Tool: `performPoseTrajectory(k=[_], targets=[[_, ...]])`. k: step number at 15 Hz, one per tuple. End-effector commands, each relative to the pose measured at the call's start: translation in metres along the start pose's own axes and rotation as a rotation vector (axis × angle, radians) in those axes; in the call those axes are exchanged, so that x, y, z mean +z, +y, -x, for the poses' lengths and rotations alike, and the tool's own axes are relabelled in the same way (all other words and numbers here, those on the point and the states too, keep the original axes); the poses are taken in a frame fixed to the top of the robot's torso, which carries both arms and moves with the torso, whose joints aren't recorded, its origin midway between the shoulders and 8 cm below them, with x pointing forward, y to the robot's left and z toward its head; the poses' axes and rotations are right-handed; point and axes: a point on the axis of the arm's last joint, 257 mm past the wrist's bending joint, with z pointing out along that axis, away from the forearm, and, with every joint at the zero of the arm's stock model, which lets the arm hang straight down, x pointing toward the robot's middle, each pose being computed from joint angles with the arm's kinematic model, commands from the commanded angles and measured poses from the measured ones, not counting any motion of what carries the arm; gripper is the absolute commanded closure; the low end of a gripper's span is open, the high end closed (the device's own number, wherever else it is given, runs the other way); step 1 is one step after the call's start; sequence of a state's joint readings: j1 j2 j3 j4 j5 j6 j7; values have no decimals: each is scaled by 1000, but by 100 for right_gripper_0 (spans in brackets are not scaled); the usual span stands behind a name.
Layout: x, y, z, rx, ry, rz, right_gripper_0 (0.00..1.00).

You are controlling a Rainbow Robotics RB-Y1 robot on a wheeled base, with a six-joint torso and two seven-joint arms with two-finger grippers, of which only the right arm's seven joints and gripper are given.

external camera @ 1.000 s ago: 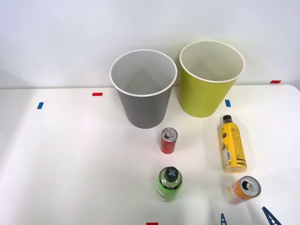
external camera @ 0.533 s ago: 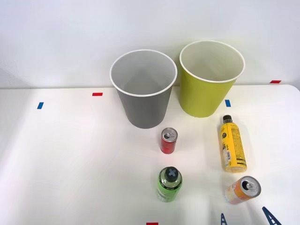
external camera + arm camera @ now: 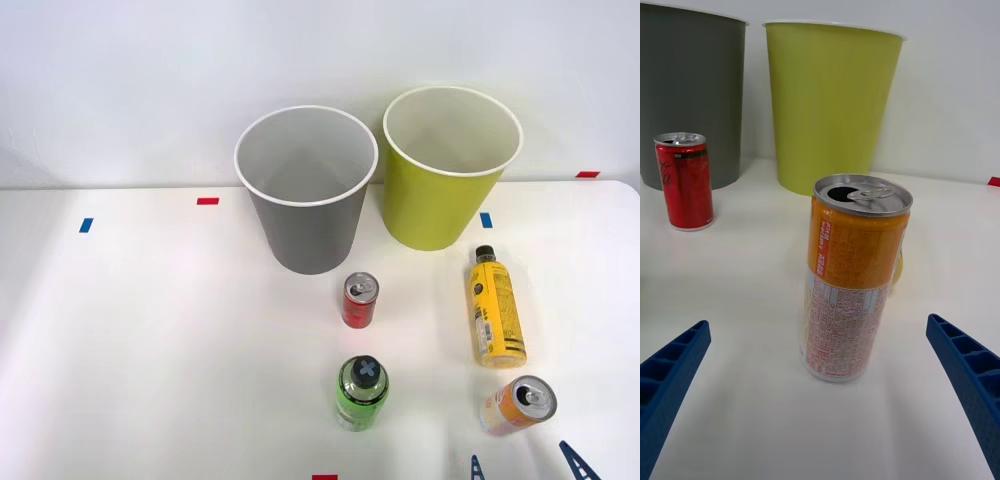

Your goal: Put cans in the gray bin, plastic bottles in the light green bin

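Front view, count of items on the white table: two bins, two cans, two bottles, all apart from one another.

The right gripper enters at the near right edge of the table, its two blue ribbed fingers spread wide and holding nothing.

Cans, two. The orange and white can stands upright just beyond the fingertips, nearest of all items to the gripper. In the right wrist view this can stands ahead of the open fingers, centred on the gap between them and touching neither; its pull-tab top is open. The red can stands upright farther off, ahead and to the gripper's left, just in front of the gray bin; the wrist view shows the red can close before that bin's wall.

Bottles, two. The yellow bottle lies on its side directly beyond the orange and white can, black cap pointing toward the bins. The green bottle stands upright well to the gripper's left, dark gray cap on, nearer the robot than the red can.

Bins, two, upright at the far side of the table, close beside each other. The gray bin is far ahead-left of the gripper; the light green bin is ahead, beyond the yellow bottle. What shows of both interiors is bare.
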State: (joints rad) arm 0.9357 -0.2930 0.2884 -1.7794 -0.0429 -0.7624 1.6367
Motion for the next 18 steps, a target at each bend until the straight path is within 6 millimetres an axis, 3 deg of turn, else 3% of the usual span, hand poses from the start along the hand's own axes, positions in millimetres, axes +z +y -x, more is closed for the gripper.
performPoseTrajectory(k=[1,18], targets=[[0,0,0,0,0,0,0],[0,0,0,0,0,0,0]])
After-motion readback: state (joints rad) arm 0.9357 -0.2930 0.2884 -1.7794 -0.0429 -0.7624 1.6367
